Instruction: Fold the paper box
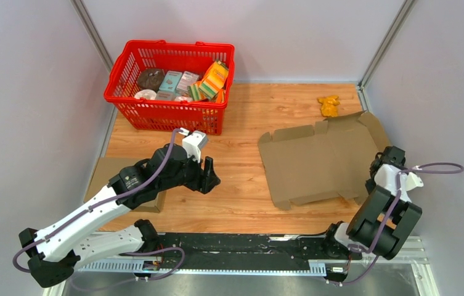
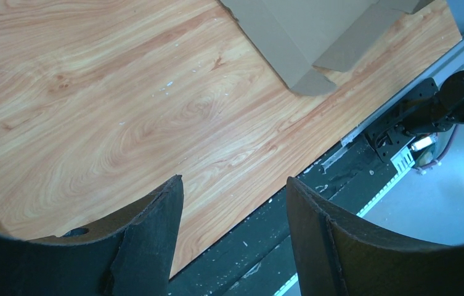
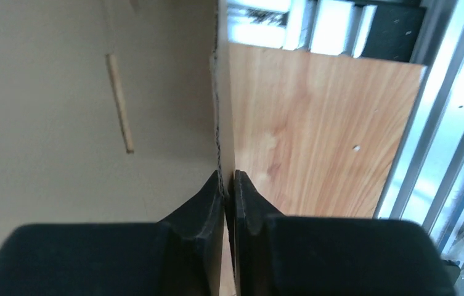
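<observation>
From above, the flat brown cardboard box blank (image 1: 318, 161) lies unfolded on the right half of the light wooden counter (image 1: 241, 185), with its far-right flap tipped up a little. The right claw (image 1: 379, 168) sits at the blank's right edge, a sensible place from which to raise a side wall. The left claw (image 1: 209, 175) hangs over bare wood well left of the blank and touches nothing. It is probably placed there to come in on the opposite side. A red plastic basket (image 1: 155, 114) of packaged goods stands at the far left, and a small yellow toy (image 1: 328, 105) lies beyond the blank. Both are apart from the blank. A second brown cardboard piece (image 1: 111, 168) lies partly under the left arm.

In the left wrist view, the two dark fingers (image 2: 149, 234) stand wide apart with only counter between them. A corner of the blank (image 2: 291, 37) shows at the top, well apart from them.

In the right wrist view, the black fingers (image 3: 204, 203) are pinched narrow on the blank's thin edge (image 3: 93, 92), so this claw holds the cardboard. Gripping the rim should let the flap swing up along its crease. No wall stands fully upright yet, so the folding looks barely begun.
</observation>
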